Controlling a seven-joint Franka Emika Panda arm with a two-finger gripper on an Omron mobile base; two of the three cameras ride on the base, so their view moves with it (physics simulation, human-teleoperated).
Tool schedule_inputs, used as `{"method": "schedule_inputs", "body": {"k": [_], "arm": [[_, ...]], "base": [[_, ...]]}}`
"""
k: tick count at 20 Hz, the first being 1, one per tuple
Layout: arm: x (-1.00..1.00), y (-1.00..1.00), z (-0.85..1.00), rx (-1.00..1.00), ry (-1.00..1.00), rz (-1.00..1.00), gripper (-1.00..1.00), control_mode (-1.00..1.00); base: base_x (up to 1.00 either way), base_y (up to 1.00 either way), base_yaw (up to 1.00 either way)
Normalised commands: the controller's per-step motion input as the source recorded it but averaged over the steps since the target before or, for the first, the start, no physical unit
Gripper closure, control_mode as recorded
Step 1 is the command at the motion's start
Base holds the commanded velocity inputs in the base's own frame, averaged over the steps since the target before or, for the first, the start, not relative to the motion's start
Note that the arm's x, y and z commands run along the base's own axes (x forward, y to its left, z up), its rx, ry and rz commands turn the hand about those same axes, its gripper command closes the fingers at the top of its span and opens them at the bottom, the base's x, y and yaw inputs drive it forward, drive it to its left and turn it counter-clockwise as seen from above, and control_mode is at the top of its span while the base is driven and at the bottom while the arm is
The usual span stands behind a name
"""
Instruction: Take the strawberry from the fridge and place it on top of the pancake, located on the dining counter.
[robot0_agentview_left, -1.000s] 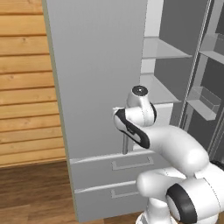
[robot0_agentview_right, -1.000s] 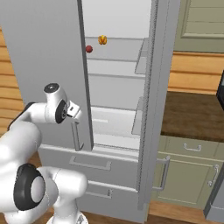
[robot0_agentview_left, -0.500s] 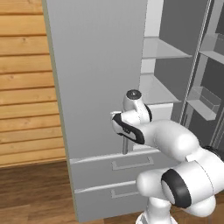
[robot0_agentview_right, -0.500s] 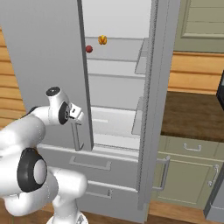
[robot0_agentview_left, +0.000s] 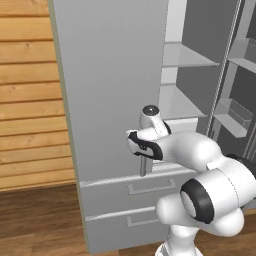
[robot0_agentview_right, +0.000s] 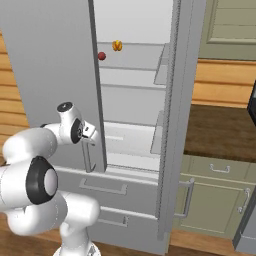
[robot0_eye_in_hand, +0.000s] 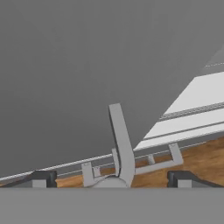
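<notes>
Strawberry (robot0_agentview_right: 101, 56) on fridge (robot0_agentview_right: 60, 75) shelf

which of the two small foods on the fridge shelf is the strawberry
The strawberry is the dark red round one, nearer the left door's edge. The other food beside it is orange-yellow and sits further back on the same shelf.

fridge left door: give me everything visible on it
The fridge left door is a flat, light grey panel, matte like painted metal, standing closed beside the white interior shelves. A vertical bar handle runs down near its free edge, ending above the lower drawers. The open hand sits at the handle's upper end, fingertips either side, not clamped.
</notes>
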Motion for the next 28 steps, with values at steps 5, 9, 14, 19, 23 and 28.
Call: {"method": "schedule_inputs", "body": {"k": [5, 9, 14, 19, 23, 28], "arm": [[0.01, 0.0, -0.12, 0.0, 0.0, 0.0, -1.0, -1.0], [0.01, 0.0, -0.08, 0.0, 0.0, 0.0, 1.0, -1.0], [-0.1, 0.06, 0.0, 0.0, 0.0, 0.0, 1.0, -1.0], [-0.46, 0.33, 0.0, 0.0, 0.01, -0.15, 1.0, -1.0], [-0.64, 0.47, 0.0, -0.05, 0.0, -0.22, 1.0, -1.0], [-0.68, 0.58, 0.0, -0.18, -0.01, -0.16, 1.0, -1.0]], "base": [[0.0, 0.0, 0.0], [0.0, 0.0, 0.0], [0.0, 0.0, 0.0], [0.0, 0.0, 0.0], [0.0, 0.0, 0.0], [0.0, 0.0, 0.0]]}}
